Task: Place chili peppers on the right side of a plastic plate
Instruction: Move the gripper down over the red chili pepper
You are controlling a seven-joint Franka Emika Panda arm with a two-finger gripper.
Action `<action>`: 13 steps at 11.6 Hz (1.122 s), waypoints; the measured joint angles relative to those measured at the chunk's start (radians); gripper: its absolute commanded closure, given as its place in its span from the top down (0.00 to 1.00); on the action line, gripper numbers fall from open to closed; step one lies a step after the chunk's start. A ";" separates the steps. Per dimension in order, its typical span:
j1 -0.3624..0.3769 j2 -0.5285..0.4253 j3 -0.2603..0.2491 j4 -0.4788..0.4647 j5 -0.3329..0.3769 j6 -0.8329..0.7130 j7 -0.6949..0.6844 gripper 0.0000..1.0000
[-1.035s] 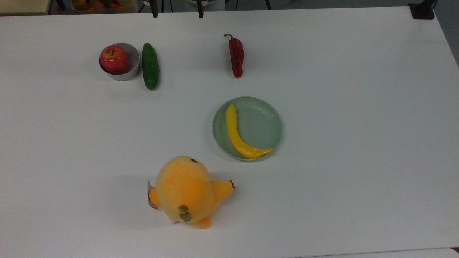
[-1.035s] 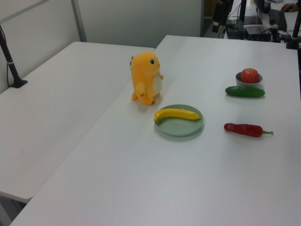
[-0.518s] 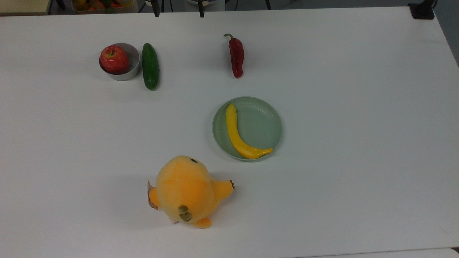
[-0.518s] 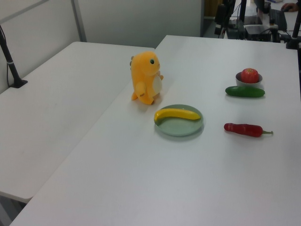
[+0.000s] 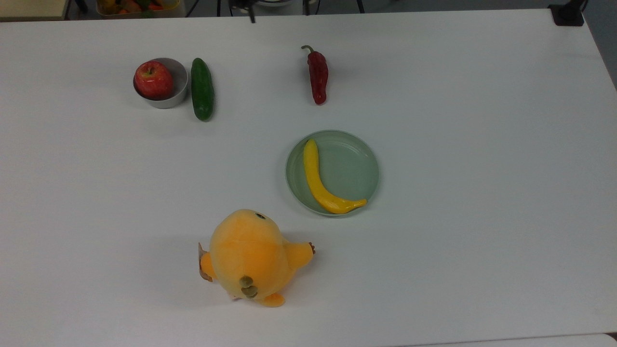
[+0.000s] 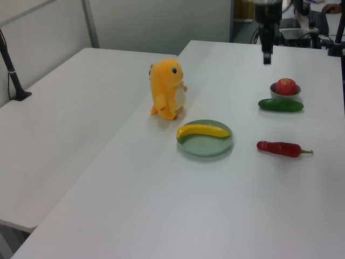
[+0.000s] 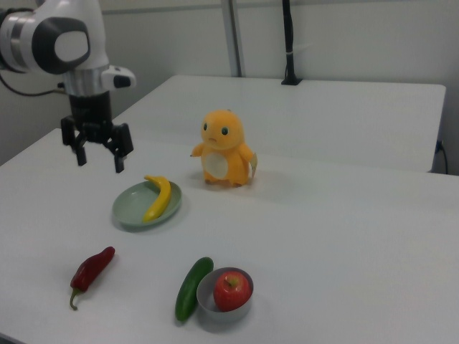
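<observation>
Chili peppers, in fact one glossy dark-red chili with a curved stem, lie flat on the white bench, apart from the plastic plate. In the top view the chili is above the plate, lengthwise, its stem pointing away from the plate. In the right view the chili sits nearer the camera than the plate, and in the left view it lies to the left view's right of the plate.

The hand hangs in the air with its fingers pointing straight down, spread apart and holding nothing. In the right view it appears above and to the right view's left of the plate, clear of everything on the bench, below the white arm and its rounded joint. In the left view the hand shows as a dark shape hanging down, higher in the picture than the bowl.

Counted on the bench: one chili, one plate, one yellow curved fruit lying in the plate along the side nearer the plush toy, one orange plush toy standing near the plate, one green cucumber, one grey bowl just beside the cucumber, and one red apple in that bowl.
</observation>
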 measured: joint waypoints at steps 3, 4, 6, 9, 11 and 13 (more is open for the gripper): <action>0.006 0.003 0.071 -0.119 0.000 -0.005 -0.003 1.00; 0.006 0.003 0.083 -0.151 0.000 -0.005 -0.003 1.00; 0.006 0.004 0.089 -0.207 0.000 -0.003 -0.005 1.00; 0.006 0.007 0.091 -0.328 0.000 0.125 -0.007 1.00; 0.006 0.012 0.116 -0.423 0.000 0.266 -0.005 1.00; 0.006 0.014 0.134 -0.487 0.000 0.376 0.005 1.00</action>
